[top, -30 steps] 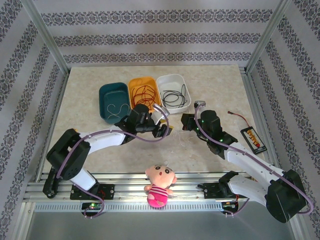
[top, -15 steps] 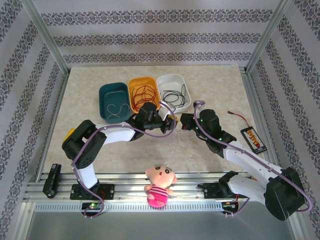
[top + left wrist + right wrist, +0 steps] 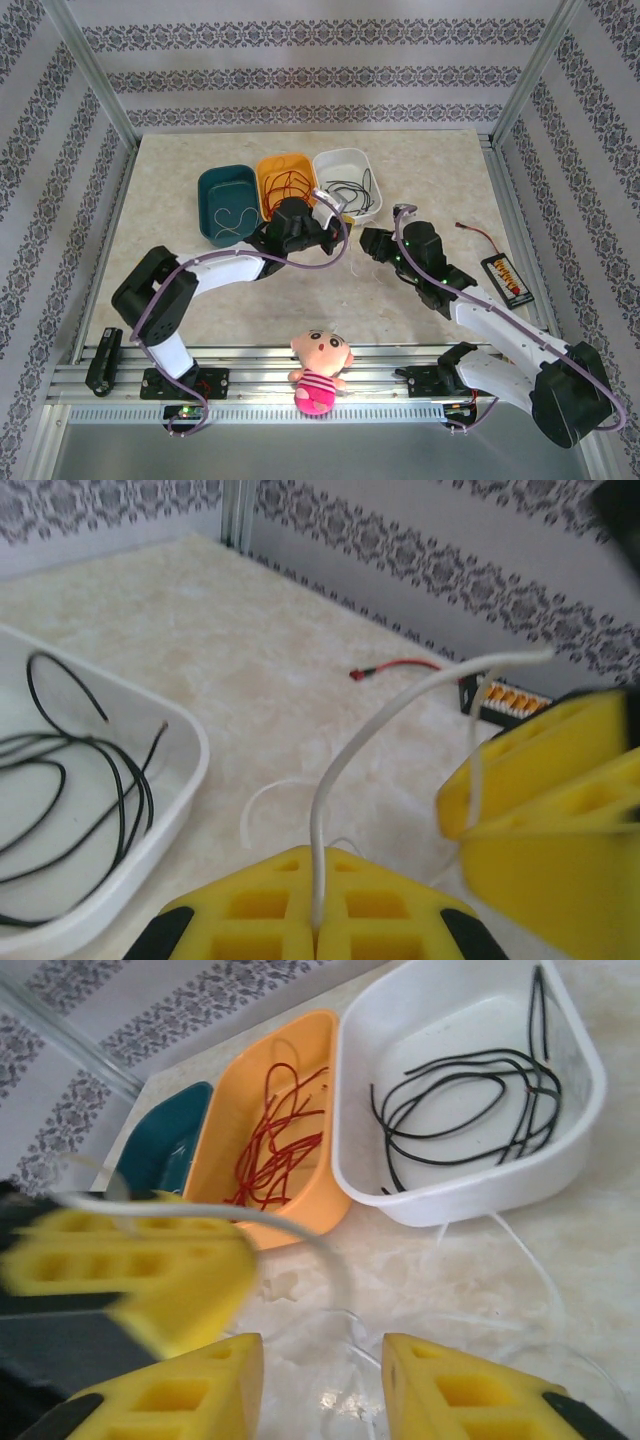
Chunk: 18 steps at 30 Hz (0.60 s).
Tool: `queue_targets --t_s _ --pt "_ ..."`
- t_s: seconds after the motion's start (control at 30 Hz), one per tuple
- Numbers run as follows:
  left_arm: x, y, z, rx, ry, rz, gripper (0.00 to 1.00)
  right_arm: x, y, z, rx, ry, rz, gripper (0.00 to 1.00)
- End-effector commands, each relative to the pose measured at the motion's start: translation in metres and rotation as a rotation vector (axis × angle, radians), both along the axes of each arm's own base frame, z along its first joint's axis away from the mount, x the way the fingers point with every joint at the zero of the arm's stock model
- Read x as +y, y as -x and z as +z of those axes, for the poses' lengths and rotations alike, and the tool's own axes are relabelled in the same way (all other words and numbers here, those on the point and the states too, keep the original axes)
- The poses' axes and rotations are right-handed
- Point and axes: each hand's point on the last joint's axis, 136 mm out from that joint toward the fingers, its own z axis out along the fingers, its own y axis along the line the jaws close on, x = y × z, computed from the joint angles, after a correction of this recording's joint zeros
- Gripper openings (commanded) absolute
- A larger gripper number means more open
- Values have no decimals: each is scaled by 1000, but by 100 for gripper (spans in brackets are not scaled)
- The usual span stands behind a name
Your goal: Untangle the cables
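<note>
A cream marbled worktop [image 3: 420,160] holds three trays in a row near its far edge. The teal tray [image 3: 225,178] holds one white cable in a loose curl [image 3: 235,222]. The orange tray [image 3: 283,159] holds red cables [image 3: 275,1145]. The white tray [image 3: 460,1195] holds black cables [image 3: 450,1110] in loose loops.

Near the right edge lies a black pack [image 3: 508,279] with a yellow and red label whose print is too small to read. A thin red wire [image 3: 470,229] runs from it toward the far side. A pink plush doll [image 3: 318,370] sits on the rail at the near edge, between the arm bases.

The left gripper [image 3: 318,880] is at the near rim of the white tray, its yellow fingers clamped together on a white cable [image 3: 380,715]. That cable rises straight out of the seam between the fingers, then arcs over toward the right gripper. More of this pale cable lies in faint loops on the worktop just past the white tray.

The right gripper [image 3: 322,1360] is just beside the left one, toward the middle of the worktop. Its yellow fingers are spread apart and grip nothing. The pale loops lie on the worktop below the gap. Whether they touch a finger cannot be told.
</note>
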Motion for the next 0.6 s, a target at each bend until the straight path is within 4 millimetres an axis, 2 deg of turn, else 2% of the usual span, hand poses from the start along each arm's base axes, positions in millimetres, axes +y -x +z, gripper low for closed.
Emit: queue_targets --t_s 0.0,0.33,0.47,0.57 --pt "1 6 26 -39 52 5 0 -13 2 -17 65 -14 -60 39" --pt "2 8 33 -32 84 12 0 -19 -1 -52 213 -99 -139 44" --pt "2 8 33 -27 86 14 0 -11 -4 -57 239 -130 -119 54" --pt "1 8 33 -22 93 8 0 -8 -6 -61 251 -138 -121 57"
